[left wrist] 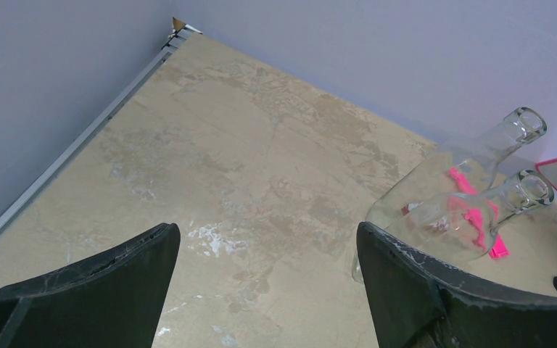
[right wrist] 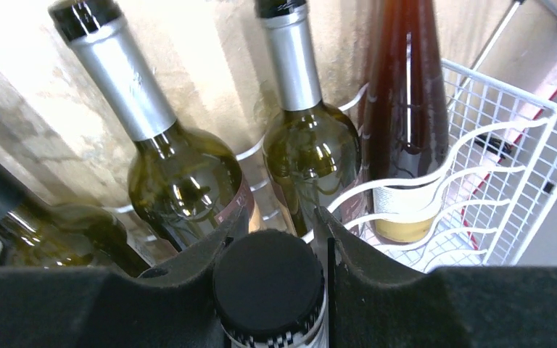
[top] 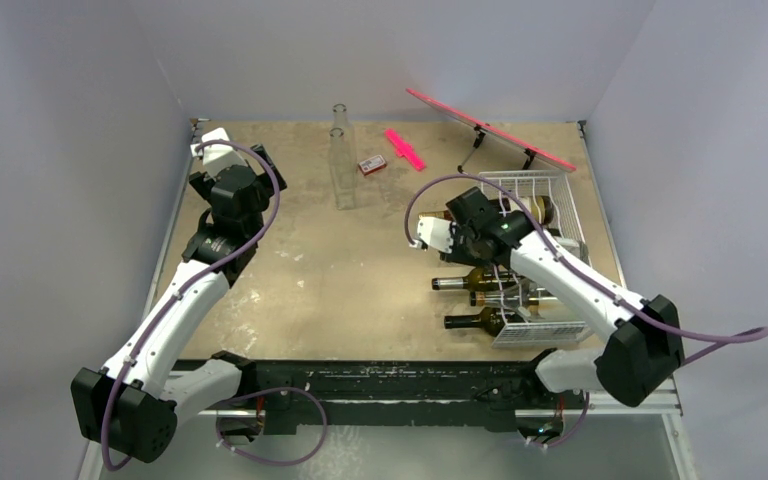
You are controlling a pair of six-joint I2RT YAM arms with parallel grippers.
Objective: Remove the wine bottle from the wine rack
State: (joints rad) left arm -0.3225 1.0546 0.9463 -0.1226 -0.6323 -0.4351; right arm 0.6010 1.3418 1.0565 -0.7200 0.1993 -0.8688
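While the surface (top: 360, 280) carries the white wine rack (top: 526, 176) on its right side, a black-capped wine bottle (right wrist: 268, 286) lies in that rack, the right gripper (right wrist: 281, 217) clenched on its neck; the left gripper (left wrist: 267, 235) hangs released, well apart.

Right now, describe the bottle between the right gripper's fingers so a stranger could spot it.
Find the white rack on the table's right side, full of lying bottles. The right gripper grips one bottle there. It has a flat black cap; the green bottles beside it wear silver foil.
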